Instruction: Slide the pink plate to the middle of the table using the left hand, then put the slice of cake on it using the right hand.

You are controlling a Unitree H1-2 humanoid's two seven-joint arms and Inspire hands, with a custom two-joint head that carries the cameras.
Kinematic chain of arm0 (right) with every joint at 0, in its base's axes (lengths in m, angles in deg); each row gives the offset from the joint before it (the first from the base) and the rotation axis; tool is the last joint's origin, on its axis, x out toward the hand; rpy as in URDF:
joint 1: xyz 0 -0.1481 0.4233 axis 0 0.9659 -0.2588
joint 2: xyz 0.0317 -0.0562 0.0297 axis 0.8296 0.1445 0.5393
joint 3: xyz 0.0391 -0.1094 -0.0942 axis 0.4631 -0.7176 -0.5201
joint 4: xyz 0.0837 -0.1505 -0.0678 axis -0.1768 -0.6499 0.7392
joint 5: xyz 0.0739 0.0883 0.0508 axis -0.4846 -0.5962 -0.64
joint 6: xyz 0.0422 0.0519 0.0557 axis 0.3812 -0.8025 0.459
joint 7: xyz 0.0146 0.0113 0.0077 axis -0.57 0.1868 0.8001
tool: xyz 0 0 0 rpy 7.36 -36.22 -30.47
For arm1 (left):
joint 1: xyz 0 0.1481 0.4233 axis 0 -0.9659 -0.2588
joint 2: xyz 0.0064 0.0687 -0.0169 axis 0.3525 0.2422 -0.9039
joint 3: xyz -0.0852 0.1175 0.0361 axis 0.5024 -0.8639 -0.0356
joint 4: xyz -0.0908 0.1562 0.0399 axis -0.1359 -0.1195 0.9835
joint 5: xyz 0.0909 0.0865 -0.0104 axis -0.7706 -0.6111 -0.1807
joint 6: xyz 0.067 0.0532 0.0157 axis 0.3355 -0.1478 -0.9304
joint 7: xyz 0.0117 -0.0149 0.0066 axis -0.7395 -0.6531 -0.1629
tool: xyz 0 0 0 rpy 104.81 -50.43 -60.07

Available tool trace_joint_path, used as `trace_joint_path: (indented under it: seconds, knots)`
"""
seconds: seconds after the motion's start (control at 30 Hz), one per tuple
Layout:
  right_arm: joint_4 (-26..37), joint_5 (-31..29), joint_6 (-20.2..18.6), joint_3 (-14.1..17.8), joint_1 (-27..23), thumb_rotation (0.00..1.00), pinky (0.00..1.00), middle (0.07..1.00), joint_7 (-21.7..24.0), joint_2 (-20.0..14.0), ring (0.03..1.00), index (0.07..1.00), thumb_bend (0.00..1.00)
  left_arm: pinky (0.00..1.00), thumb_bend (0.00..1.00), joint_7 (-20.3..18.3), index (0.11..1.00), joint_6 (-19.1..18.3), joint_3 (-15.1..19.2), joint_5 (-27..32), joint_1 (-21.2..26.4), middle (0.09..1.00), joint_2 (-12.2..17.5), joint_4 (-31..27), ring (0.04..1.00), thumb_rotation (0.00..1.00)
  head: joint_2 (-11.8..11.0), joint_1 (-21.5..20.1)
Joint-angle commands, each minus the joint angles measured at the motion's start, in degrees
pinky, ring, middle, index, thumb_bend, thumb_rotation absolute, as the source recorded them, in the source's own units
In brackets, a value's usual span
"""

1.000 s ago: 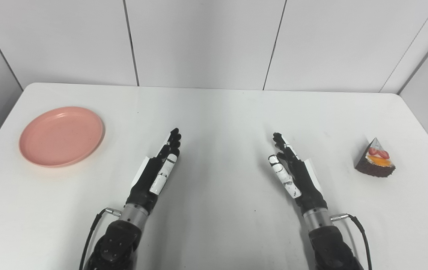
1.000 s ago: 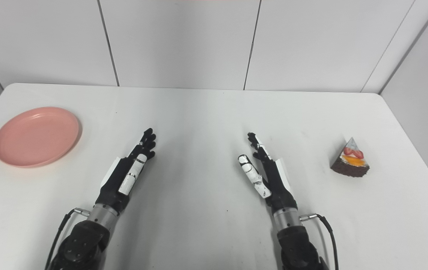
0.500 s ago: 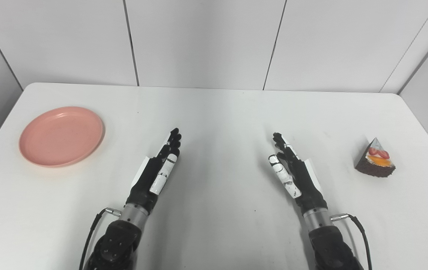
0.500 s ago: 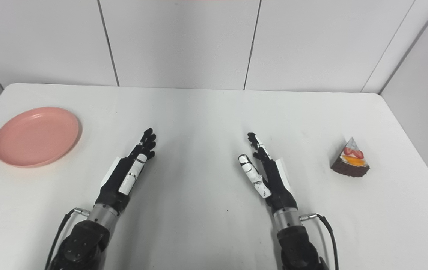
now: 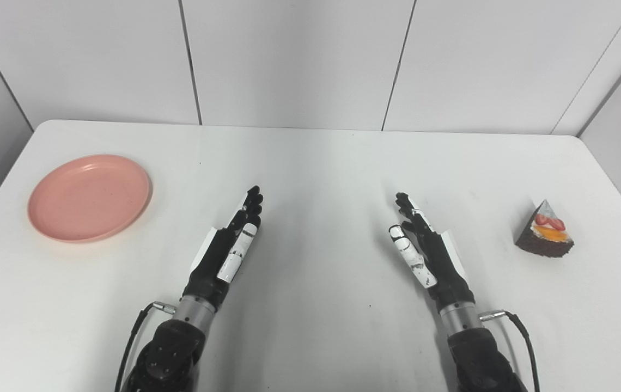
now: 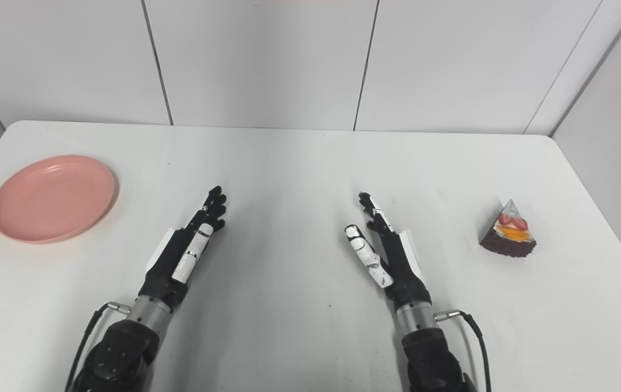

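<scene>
A: Left eye view first. What do you have?

B: The pink plate (image 5: 90, 197) lies flat at the far left of the white surface (image 5: 310, 163), well apart from everything else. The left hand (image 5: 229, 247) is near the middle, edge-on with fingers stretched forward, released and holding nothing. The right hand (image 5: 425, 247) mirrors it, also released and empty. The slice of cake (image 5: 545, 237) sits at the far right, pointed end away from the robot, fruit on top.

A: And the right eye view?

B: The same layout. The plate (image 6: 53, 197) is close to the left edge, the cake (image 6: 508, 236) is near the right edge, and the space between the two hands is bare. Neither hand touches anything.

A: So which step is this?

B: By my reading, the very start: the plate is not yet slid and the cake is untouched. Sliding the plate comes first.

A: What does that call for?

B: The left hand would need to travel out to the left, settle its fingers on the plate's rim or far side, then draw it toward the centre while keeping it flat. The right hand can wait; the cake only goes on once the plate is in place.
</scene>
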Motion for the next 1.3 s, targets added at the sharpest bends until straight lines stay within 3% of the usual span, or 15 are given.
trace_joint_path:
  seconds: [0.0,1.27]
  knots:
    - [0.6,0.0,-1.2,-0.4,0.1,1.0,0.87,0.926,1.0,0.0,0.921,0.922,0.33,0.96,0.44,-0.3,0.982,-4.8,-0.5,-1.2,-1.8,0.994,0.3,1.9,0.99,1.0,0.0,0.0]
    - [0.3,-0.2,-0.7,-0.4,0.1,1.0,0.87,0.926,1.1,-0.1,0.921,0.921,0.33,0.96,0.44,-0.3,0.981,-4.5,-0.5,-1.2,-1.6,0.991,0.4,2.2,0.986,1.0,0.2,0.0]
